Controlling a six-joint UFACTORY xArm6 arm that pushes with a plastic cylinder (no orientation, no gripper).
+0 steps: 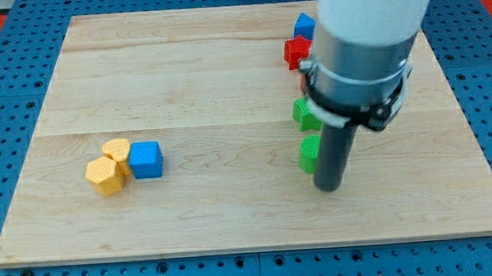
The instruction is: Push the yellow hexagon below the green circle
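Observation:
The yellow hexagon [104, 176] lies at the view's lower left on the wooden board [225, 79], touching a second yellow block [118, 153] just above and right of it. A green circle [309, 154] sits right of centre, partly hidden by my rod. My tip [329, 187] rests on the board just right of and slightly below this green block, far to the right of the yellow hexagon. Another green block [304, 114] lies above it, partly hidden by the arm.
A blue cube [145, 159] touches the right side of the yellow blocks. A red block [295, 52] and a blue block [304, 25] lie at the view's upper right, beside the arm's large white body [368, 28]. A blue pegboard surrounds the board.

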